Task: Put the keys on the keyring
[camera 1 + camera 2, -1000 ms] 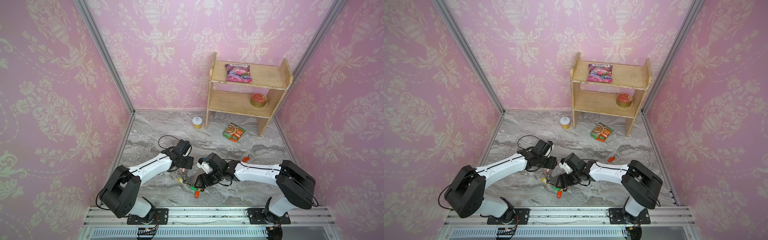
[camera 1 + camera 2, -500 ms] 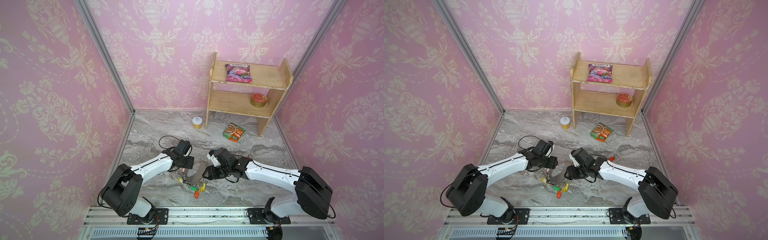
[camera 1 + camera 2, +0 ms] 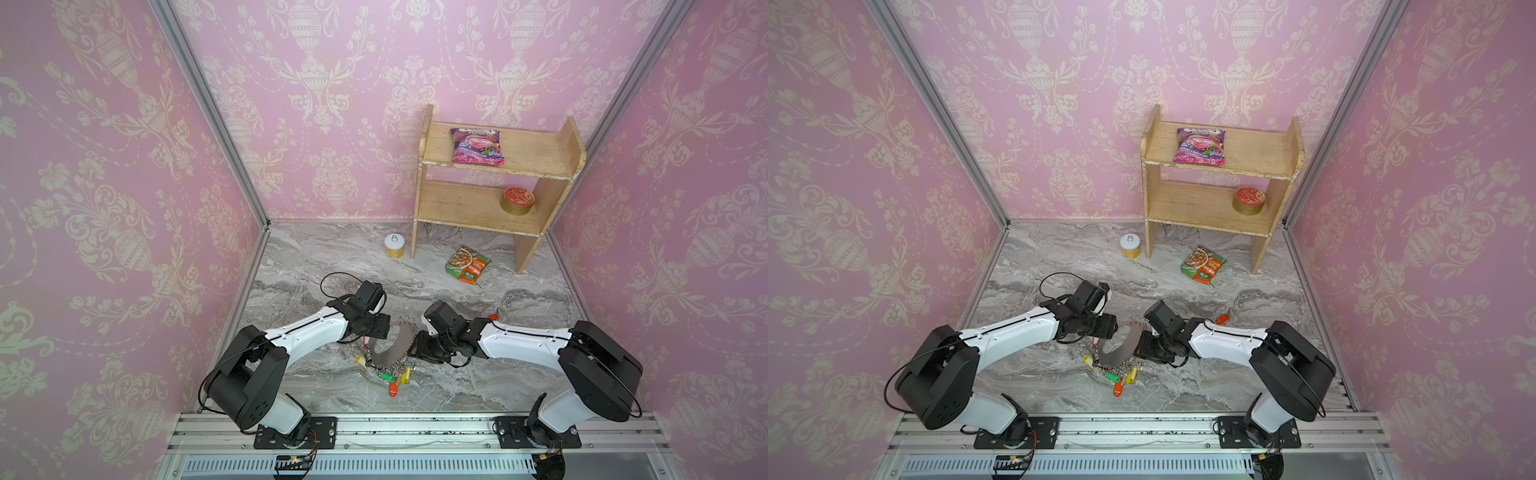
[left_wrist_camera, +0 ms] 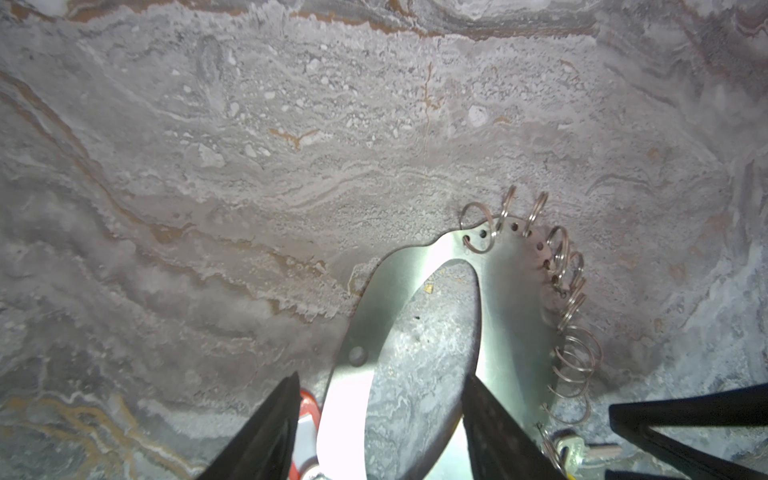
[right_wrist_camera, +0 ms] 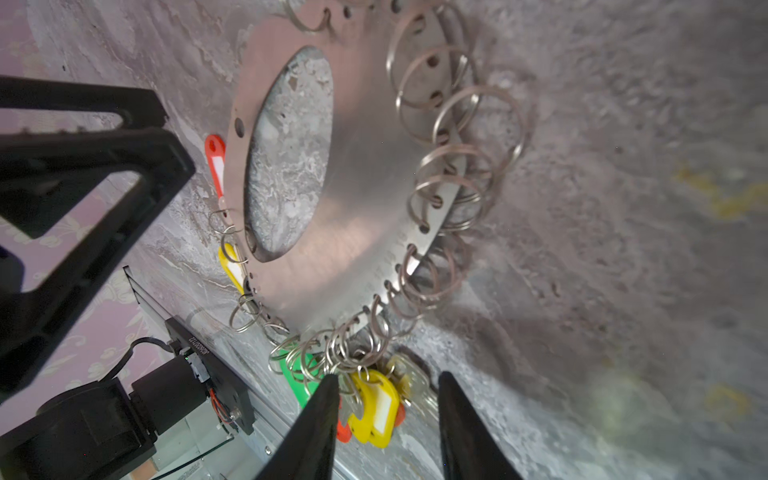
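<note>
The keyring [image 3: 390,347] is a grey metal band loop edged with small silver rings; it lies on the marble floor in both top views [image 3: 1119,347]. My left gripper [image 4: 380,382] is part open across the band [image 4: 515,316]. Keys with yellow, green and orange tags [image 3: 395,380] hang bunched at its low front edge. My right gripper [image 5: 386,382] is part shut at the band's right side [image 3: 415,351], and the yellow-tagged key [image 5: 374,409] shows between its fingers. A red-tagged key [image 5: 216,164] lies beside the band. Another orange-tagged key [image 3: 492,316] lies behind the right arm.
A wooden shelf [image 3: 490,208] at the back right carries a pink packet [image 3: 477,146] and a red-lidded tin [image 3: 516,200]. A small gold tin [image 3: 395,246] and a green-orange packet [image 3: 467,264] sit on the floor near it. The metal rail [image 3: 374,428] borders the front.
My right gripper has pulled back from the key bunch to the band's right side, and its jaws have narrowed. The band now shows uncovered. The left arm has stayed put.
</note>
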Robot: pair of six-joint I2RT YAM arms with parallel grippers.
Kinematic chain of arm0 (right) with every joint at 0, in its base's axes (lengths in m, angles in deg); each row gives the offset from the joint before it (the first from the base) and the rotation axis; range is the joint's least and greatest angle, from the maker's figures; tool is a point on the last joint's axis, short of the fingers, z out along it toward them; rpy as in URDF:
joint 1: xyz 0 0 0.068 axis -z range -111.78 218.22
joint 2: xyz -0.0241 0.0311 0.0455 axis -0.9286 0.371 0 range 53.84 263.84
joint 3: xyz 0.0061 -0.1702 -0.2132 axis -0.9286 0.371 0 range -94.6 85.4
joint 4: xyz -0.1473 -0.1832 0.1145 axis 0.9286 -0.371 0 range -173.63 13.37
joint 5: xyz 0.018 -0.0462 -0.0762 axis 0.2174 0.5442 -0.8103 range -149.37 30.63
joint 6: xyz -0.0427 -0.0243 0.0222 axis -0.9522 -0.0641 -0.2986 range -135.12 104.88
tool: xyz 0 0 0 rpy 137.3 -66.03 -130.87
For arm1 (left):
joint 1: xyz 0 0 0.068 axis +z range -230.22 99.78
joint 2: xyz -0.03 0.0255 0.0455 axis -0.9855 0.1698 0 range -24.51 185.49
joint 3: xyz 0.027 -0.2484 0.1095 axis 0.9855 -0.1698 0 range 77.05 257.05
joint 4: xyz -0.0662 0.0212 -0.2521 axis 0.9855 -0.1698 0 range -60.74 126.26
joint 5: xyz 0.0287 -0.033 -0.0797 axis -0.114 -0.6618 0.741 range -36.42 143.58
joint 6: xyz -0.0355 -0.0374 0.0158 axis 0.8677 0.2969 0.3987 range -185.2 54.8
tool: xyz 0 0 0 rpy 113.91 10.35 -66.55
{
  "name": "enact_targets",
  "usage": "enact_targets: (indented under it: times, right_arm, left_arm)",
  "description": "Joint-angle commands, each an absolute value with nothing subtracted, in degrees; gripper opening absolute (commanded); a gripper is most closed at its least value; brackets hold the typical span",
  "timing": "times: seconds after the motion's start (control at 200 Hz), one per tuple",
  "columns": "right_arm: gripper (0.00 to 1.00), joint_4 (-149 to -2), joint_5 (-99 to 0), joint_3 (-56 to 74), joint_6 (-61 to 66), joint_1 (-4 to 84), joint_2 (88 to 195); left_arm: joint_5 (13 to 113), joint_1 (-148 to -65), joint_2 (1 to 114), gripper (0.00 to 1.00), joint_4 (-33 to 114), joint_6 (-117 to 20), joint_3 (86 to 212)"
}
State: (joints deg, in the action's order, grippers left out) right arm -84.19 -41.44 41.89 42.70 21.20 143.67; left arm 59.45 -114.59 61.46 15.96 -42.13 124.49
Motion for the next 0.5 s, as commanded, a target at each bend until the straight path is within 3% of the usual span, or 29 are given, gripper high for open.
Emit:
enact_targets:
  times: [0.0, 0.495]
  right_arm:
    - [0.41, -82.8, -43.3, 42.3, 44.9, 22.0, 144.8]
    - [0.41, -78.5, -42.3, 39.3, 43.8, 24.7, 148.0]
  left_arm:
    - [60.3, -115.0, 61.5, 0.64, 16.2, -41.8, 123.6]
    - [59.4, -115.0, 61.9, 0.65, 16.2, -42.1, 123.9]
